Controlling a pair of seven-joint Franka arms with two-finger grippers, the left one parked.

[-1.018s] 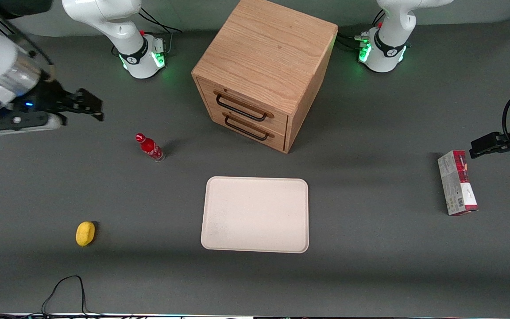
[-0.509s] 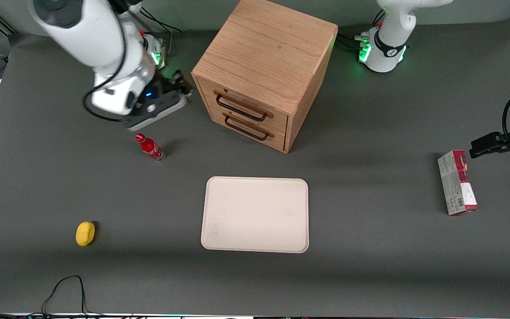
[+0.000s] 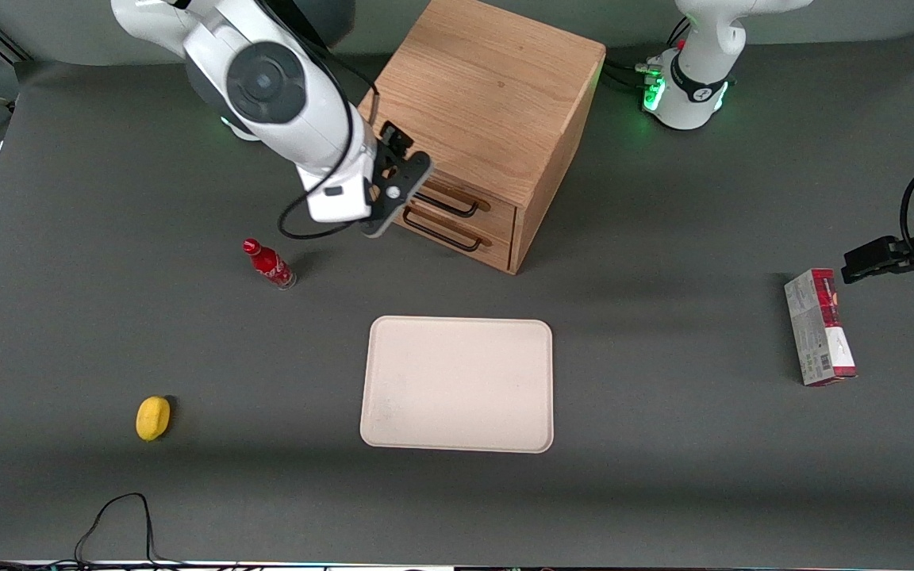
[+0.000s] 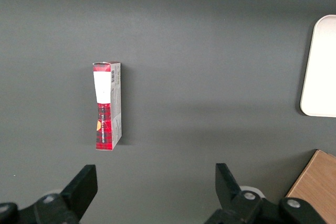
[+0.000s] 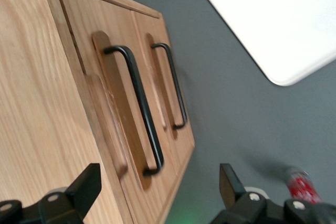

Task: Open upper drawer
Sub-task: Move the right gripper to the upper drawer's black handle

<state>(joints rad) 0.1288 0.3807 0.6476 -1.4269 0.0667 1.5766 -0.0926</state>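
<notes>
Gripper point(image 5: 155, 187): the right arm's gripper is hovering in front of the cabinet point(image 3: 497, 79), higher than the drawer fronts; its fingers are standing spread apart and are holding nothing.
Upper drawer point(image 5: 100, 103): it is sitting shut and flush in the cabinet, directly above the lower drawer point(image 5: 168, 85) (its twin, with the same kind of handle).
Bar handle point(image 5: 137, 103): a long black bar is standing off the upper panel on a post at each end, leaving a gap for a finger.
Handling: wood panel and metal bar are looking rigid and not fragile; the smooth bar is probably offering little friction, so a full wrap is looking safer than a pinch.
Grip point: the middle of the bar is looking best, so the pull is running straight and the drawer is not skewing.
Obstructions: the lower handle is lying just beside the target bar, so a finger is risking landing on the wrong one.
Surroundings: a red bottle point(image 3: 268, 264) is standing near the arm; a tray point(image 3: 457, 384) is lying nearer the front camera; a yellow object point(image 3: 152, 417) and a carton point(image 3: 819, 327) are lying well apart.
</notes>
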